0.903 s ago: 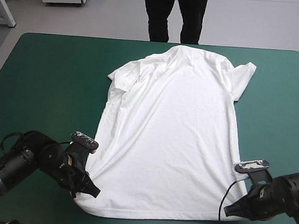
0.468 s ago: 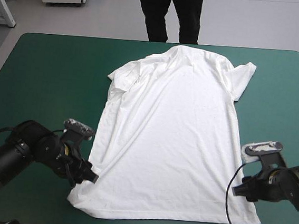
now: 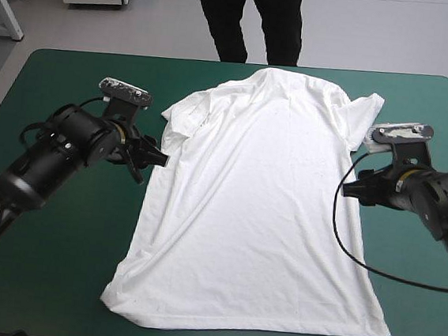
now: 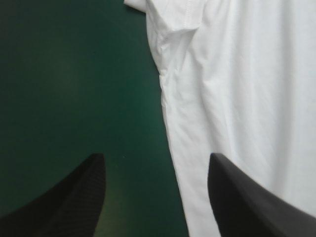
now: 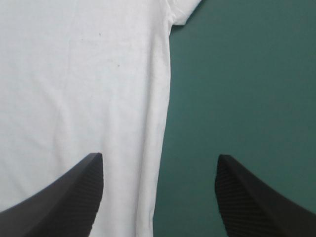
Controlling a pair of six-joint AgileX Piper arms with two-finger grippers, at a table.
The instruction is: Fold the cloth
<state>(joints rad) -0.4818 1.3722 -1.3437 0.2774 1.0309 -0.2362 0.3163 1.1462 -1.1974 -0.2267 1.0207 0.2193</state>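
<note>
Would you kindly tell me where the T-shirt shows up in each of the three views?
High view: the T-shirt lies spread flat mid-table, collar toward the far edge.
Left wrist view: one side edge runs between the open fingers of the left gripper.
Right wrist view: the other side edge runs between the open fingers of the right gripper.
Shared landmark: white edge against the teal-green cover.

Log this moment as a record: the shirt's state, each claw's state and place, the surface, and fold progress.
T-shirt: white, spread flat, collar toward the table's far edge
left claw: open, at the shirt's left side edge just below the sleeve; the edge runs between its fingers
right claw: open, at the shirt's right side edge below the sleeve; the edge runs between its fingers
table cover: teal-green
fold: not yet begun
</note>
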